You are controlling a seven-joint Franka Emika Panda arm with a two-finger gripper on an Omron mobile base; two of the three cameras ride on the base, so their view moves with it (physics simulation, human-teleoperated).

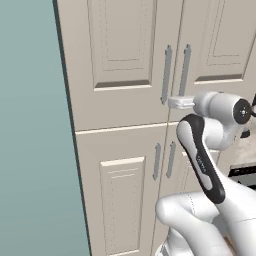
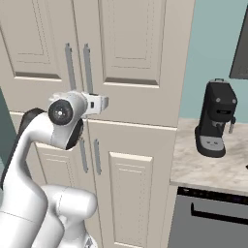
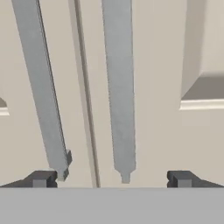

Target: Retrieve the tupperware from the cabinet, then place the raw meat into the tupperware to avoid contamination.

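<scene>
A white robot arm reaches forward, its gripper [image 3: 111, 178] spread wide apart and holding nothing, close to the lower ends of two grey bar handles [image 3: 120, 92]. Beyond stands the closed beige cabinet [image 2: 131, 53]. A black coffee machine [image 2: 215, 118] sits on the counter to its right.

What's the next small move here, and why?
Probably ease forward so the open gripper straddles the right upper door handle, then close. The cabinet doors are shut, and that handle already sits between the fingertips in the hand view.
</scene>
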